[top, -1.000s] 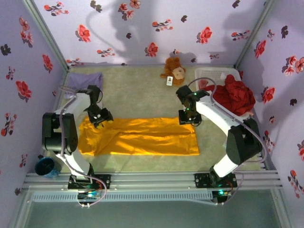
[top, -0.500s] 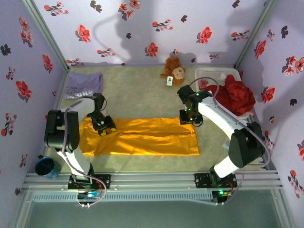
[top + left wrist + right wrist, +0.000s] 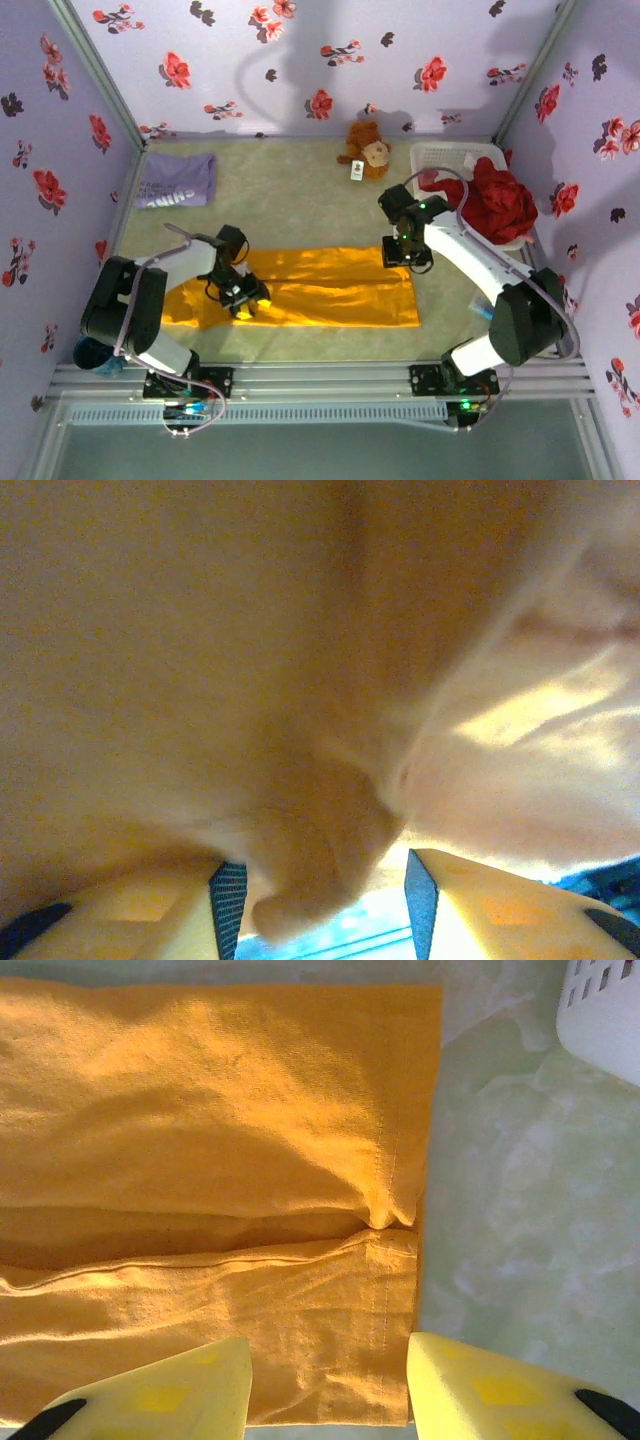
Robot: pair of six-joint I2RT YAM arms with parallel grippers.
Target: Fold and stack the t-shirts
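**Jaws working 2 ends of the orange-yellow t-shirt (image 3: 330, 290)**

Left gripper (image 3: 245, 298) is closing around a bunched fold of that shirt, at the shirt's near left part. Right gripper (image 3: 405, 255) is sitting with its jaws apart over the shirt's right hem, gripping nothing. The shirt is lying as a long band across the middle. The lavender t-shirt (image 3: 178, 180) is lying flat at the far left, its white lettering showing but too small to read. A white tag on the plush toy (image 3: 365, 150) is equally unreadable.

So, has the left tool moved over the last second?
Yes: the left tool has swung toward the near edge and rightward, farther from the folded pale lavender cloth t-shirt.
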